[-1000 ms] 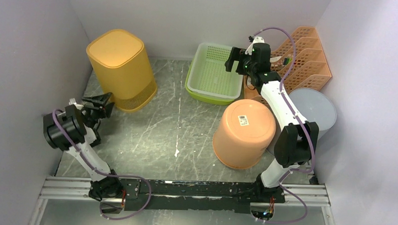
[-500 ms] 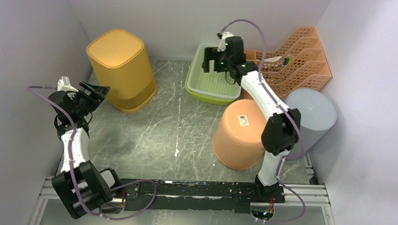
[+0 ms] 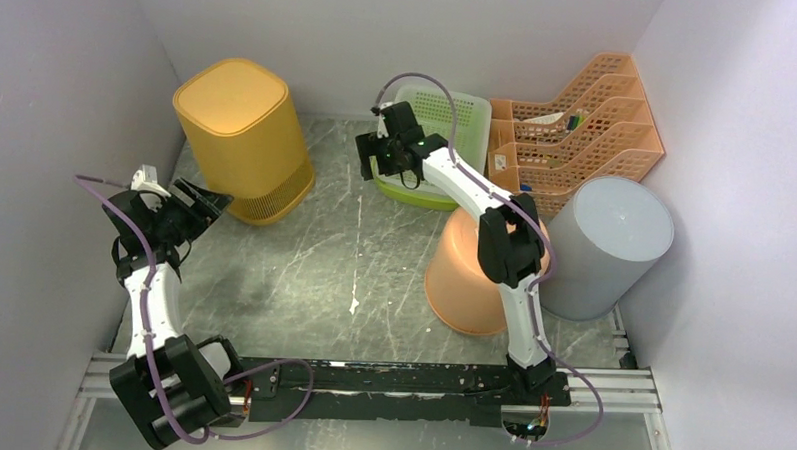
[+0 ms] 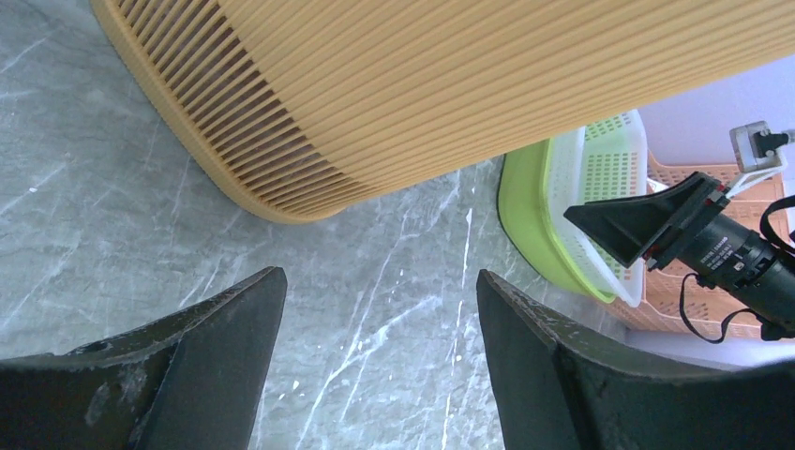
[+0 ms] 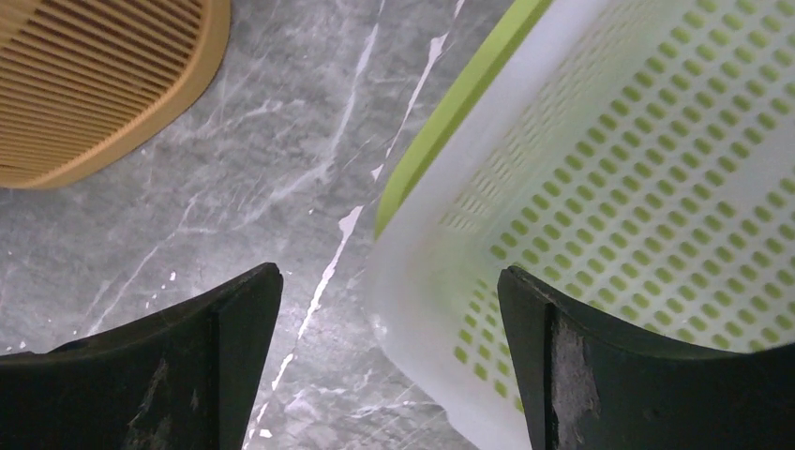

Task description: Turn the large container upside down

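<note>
**Current step: approach.** The large container (image 3: pixel 242 140), a yellow ribbed bin, stands at the far left of the desk (image 3: pixel 353 253). Its closed, flat end faces up and its wider end rests on the desk surface. Neither arm is in contact with it.

**Left gripper** (image 3: pixel 200 200): positioned just beside the container's lower near-left wall and pointed at it. The left wrist view shows the jaws spread wide with nothing between them. The ribbed wall (image 4: pixel 469 84) fills the upper part of that view.

**Right gripper** (image 3: pixel 375 154): reaching leftward across the desk, above the left corner of the green basket (image 3: pixel 458 117). The jaws are spread and empty. In the right wrist view the basket rim (image 5: pixel 609 187) lies below and to the right. The container's base edge (image 5: pixel 94 75) shows at upper left, apart from the jaws.

**Next move, as judged:**
1. The right arm needs to clear the basket and reach the container's right wall.
2. The left arm needs to close the remaining gap.
3. The container appears too broad for one pair of jaws, so a two-sided hold or a rim grip is likely required before tipping.

**Caution:** the orange bucket (image 3: pixel 463 277) and the basket stand close to the right arm's path.
</note>
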`<state>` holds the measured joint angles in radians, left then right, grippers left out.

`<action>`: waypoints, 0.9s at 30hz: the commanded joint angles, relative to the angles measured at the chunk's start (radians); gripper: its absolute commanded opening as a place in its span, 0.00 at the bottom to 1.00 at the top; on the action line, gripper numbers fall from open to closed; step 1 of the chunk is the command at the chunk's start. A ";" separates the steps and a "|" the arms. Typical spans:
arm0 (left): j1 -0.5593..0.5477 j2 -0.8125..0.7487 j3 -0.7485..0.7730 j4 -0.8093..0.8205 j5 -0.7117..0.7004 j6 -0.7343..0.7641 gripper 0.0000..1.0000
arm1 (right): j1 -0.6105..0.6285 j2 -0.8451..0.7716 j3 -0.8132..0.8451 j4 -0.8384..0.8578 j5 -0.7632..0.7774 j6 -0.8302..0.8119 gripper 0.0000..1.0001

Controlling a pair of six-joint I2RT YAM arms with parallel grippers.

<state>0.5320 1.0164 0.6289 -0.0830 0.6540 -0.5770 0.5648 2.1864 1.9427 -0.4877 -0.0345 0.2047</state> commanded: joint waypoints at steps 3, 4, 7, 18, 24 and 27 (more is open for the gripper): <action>-0.008 -0.028 0.014 -0.039 0.044 0.049 0.85 | 0.013 0.030 0.052 -0.016 0.077 0.032 0.80; -0.007 -0.030 0.013 -0.039 0.043 0.053 0.85 | 0.014 0.033 0.054 -0.017 0.093 0.034 0.76; -0.007 -0.030 0.013 -0.050 0.036 0.062 0.87 | 0.014 0.038 0.059 -0.024 0.136 0.035 0.60; -0.010 -0.040 0.019 -0.061 0.041 0.072 0.93 | 0.016 0.080 0.069 -0.029 0.136 0.037 0.54; -0.010 -0.043 -0.002 -0.044 0.055 0.064 0.93 | 0.020 0.112 0.094 -0.050 0.131 0.029 0.49; -0.009 -0.045 -0.003 -0.041 0.062 0.063 0.93 | 0.020 0.112 0.090 -0.048 0.119 0.020 0.43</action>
<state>0.5301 0.9928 0.6289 -0.1276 0.6800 -0.5228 0.5873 2.2585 2.0254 -0.4980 0.0780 0.2443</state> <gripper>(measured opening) 0.928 0.447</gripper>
